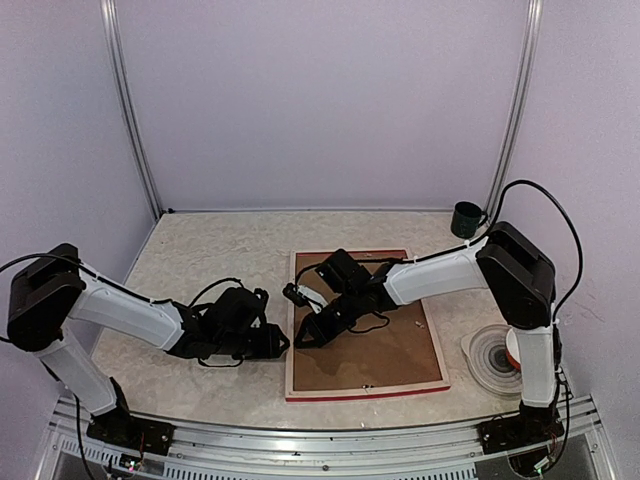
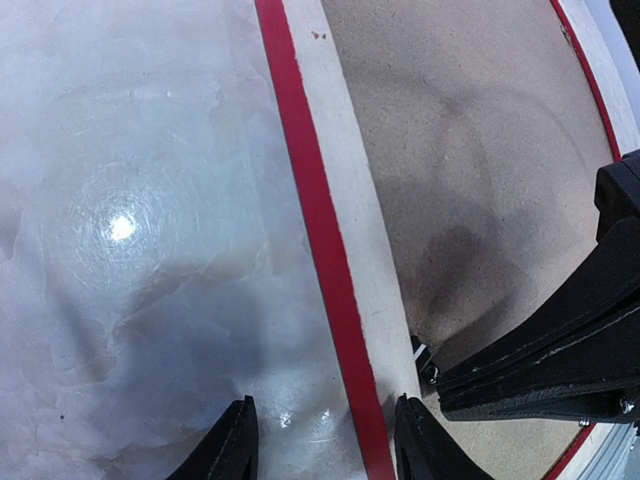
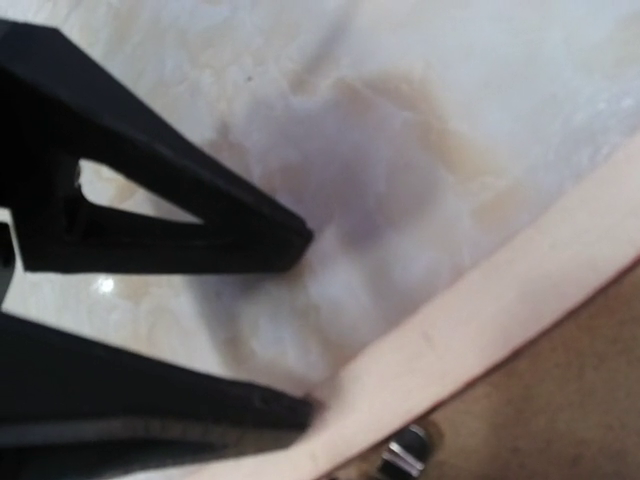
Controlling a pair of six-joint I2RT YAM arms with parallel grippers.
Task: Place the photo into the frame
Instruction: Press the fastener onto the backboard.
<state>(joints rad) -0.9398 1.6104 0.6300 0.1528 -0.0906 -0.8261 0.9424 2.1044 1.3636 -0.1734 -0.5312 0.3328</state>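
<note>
The frame (image 1: pixel 370 386) lies face down near the middle of the counter (image 1: pixel 210 260). Its pale wood back is up, a thin red edge shows along the near side, and a brown backing board (image 1: pixel 390 340) fills its opening.

The left arm rises from its base at the near left corner to a black joint out at the left. Its white forearm then runs right and slightly down, low over the counter. The left end effector (image 1: pixel 278 343) sits at the frame's left rail. In the left wrist view it stands about half open: one of its fingers (image 2: pixel 232 450) is over the bare counter, the other is over the pale rail, and the red outer edge (image 2: pixel 300 150) runs between them. The fingers do not close on anything.

The right arm stands upright from its base at the near right. It bends at a black elbow, and its white forearm reaches left across the board. The wrist pitches down toward the frame's left rail. The right end effector (image 1: pixel 303 338) is closed, with its fingertips together at the inner edge of that rail. They are just beside a small metal clip (image 2: pixel 425 360) and close to the left fingers. I cannot tell whether it pinches the clip.

A dark cup (image 1: pixel 465 220) stands at the far right.
</note>
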